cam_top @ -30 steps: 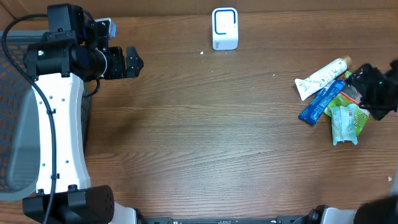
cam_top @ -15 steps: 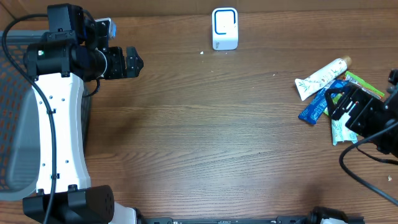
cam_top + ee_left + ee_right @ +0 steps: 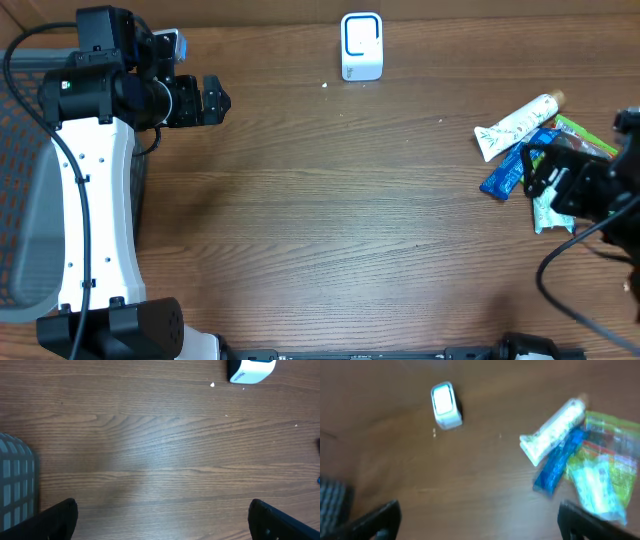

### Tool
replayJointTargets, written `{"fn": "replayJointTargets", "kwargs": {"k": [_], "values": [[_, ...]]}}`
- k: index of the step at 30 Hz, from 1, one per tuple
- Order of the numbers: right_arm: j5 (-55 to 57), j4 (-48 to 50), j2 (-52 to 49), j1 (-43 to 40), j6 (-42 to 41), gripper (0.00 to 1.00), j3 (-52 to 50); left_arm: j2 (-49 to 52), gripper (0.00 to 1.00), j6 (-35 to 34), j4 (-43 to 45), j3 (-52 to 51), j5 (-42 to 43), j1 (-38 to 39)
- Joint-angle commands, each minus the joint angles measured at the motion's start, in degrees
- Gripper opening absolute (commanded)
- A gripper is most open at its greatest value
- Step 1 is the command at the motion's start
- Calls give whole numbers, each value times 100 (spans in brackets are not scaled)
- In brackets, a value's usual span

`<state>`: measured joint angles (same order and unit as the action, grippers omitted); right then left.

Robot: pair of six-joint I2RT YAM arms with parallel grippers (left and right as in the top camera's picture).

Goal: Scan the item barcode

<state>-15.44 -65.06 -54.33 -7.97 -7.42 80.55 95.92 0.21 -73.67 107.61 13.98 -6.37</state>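
- A white, boxy barcode scanner with a rounded face (image 3: 361,45) stands at the far edge of the brown wood-grain table (image 3: 330,230), about midway along it.
- The items lie in a loose heap well to the right of the scanner and nearer the front edge.
- In the heap, a white plastic tube with green print (image 3: 517,126) lies aslant, and a blue tube (image 3: 512,168) touches its near side.
- A green crinkled packet (image 3: 583,134) is on the side of the heap away from the scanner, and a pale green pouch (image 3: 545,212) lies at the front.
- The right gripper (image 3: 538,178) hangs over this heap and hides part of the blue tube and the pouch from overhead.
- Its jaws are spread wide. In the blurred right wrist view the black fingers (image 3: 375,521) sit at the lower corners, with the heap beyond them and ungripped.
- The right gripper touches no item.
- The left gripper (image 3: 213,100) is well to the left of the scanner, jaws wide and empty, with bare wood below.
- A grey mesh basket (image 3: 20,210) lies farther left of the scanner, beyond the left arm.
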Motion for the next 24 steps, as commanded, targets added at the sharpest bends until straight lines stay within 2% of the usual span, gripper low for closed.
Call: {"fn": "replayJointTargets", "kwargs": {"k": [1, 7, 13, 17, 24], "values": [[1005, 1143, 734, 629, 192, 100, -1106, 35, 100, 109, 20, 24, 48, 2], [2107, 3390, 2055, 1303, 192, 100, -3331, 35, 100, 109, 20, 24, 48, 2], [1893, 5101, 3333, 1353, 190, 100, -5344, 35, 100, 109, 22, 24, 46, 2], [1655, 5836, 4028, 1370, 188, 100, -6358, 35, 100, 109, 20, 24, 46, 2], [1508, 6328, 4695, 1556, 181, 100, -7420, 35, 100, 109, 20, 24, 46, 2]]}}
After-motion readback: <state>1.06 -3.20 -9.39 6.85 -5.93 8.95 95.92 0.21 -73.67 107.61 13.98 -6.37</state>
